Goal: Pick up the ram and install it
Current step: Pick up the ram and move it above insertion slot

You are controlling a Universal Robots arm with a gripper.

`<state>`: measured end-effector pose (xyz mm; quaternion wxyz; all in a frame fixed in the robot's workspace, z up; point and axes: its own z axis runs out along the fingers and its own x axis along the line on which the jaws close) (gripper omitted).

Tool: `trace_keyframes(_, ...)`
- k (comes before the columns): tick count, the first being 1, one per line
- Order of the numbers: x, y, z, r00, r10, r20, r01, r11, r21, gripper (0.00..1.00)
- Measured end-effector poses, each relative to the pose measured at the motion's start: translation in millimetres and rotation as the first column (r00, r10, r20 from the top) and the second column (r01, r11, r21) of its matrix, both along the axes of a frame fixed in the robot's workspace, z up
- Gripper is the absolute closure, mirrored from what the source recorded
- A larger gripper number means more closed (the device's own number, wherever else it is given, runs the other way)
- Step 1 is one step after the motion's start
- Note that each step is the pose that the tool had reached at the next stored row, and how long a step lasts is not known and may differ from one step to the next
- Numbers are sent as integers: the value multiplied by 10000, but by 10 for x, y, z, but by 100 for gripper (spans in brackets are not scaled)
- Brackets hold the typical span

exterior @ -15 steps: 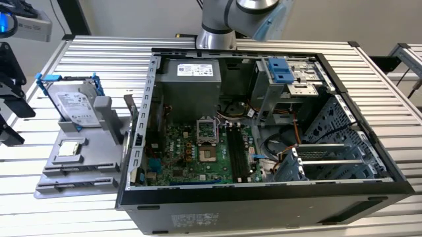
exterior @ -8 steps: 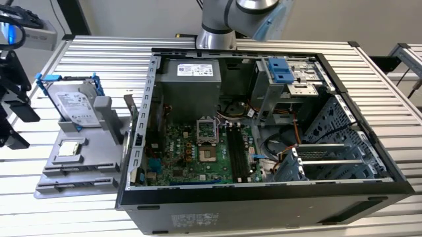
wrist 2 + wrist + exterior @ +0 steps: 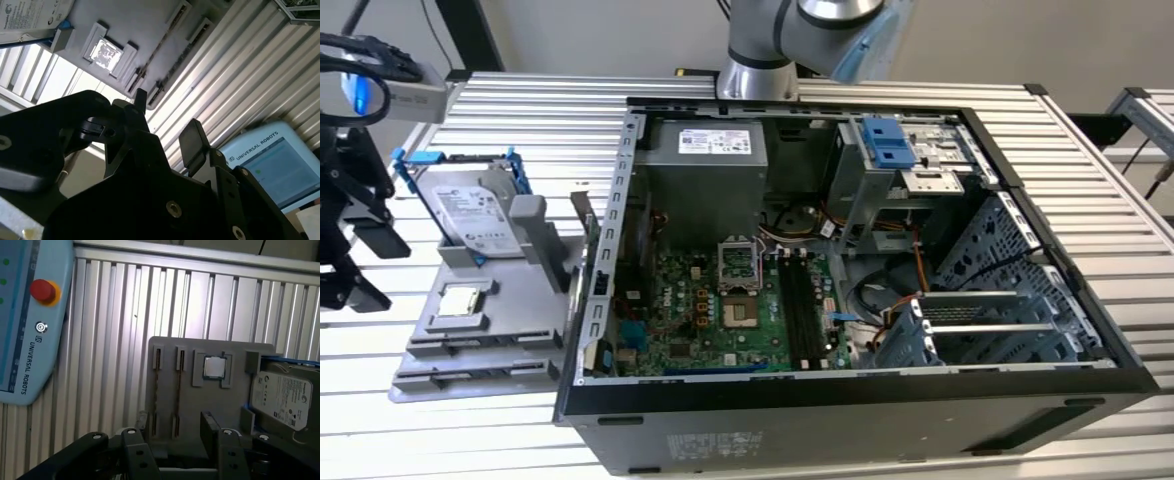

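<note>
In the exterior view, the gripper (image 3: 360,265) hangs just past the gray holder (image 3: 520,320) on the exterior view's left. The open computer case (image 3: 854,410) sits just beside the holder on the other side.

In the first wrist view, the fingers (image 3: 212,435) are spread wide over the holder with nothing between them. As best I can tell, the ram (image 3: 157,375) stands edge-on in one of the holder's long slots. The processor chip (image 3: 215,367) lies between that slot and the hard drive (image 3: 280,395).

In the second wrist view, the fingers gape the same way, and the holder's slots are beyond them.

Lettering on blue pendant (image 3: 25,340), printed label on hard drive (image 3: 280,400)
</note>
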<state>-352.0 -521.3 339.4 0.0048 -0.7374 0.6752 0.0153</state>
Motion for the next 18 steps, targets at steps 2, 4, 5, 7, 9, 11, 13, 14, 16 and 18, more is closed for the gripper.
trace_keyframes(2,0,3,-36,10000,0,1,0,10000,-1,0)
trace_keyframes(4,0,7,-73,10000,0,1,0,10000,-2,0)
trace_keyframes(5,0,9,-91,10000,0,2,0,10000,-3,0)
trace_keyframes(7,0,16,-128,10000,0,1,0,10000,-5,0)
trace_keyframes(9,0,27,-162,10000,-1,-1,1,10000,-8,0)
trace_keyframes(11,0,43,-200,10000,0,0,0,10000,-9,0)
trace_keyframes(13,0,62,-238,10000,0,2,0,10000,-8,0)
trace_keyframes(14,0,72,-255,10000,0,1,0,10000,-10,0)
trace_keyframes(16,0,93,-292,10000,0,2,0,10000,-11,0)
trace_keyframes(18,0,112,-328,10000,0,3,0,10000,-11,0)
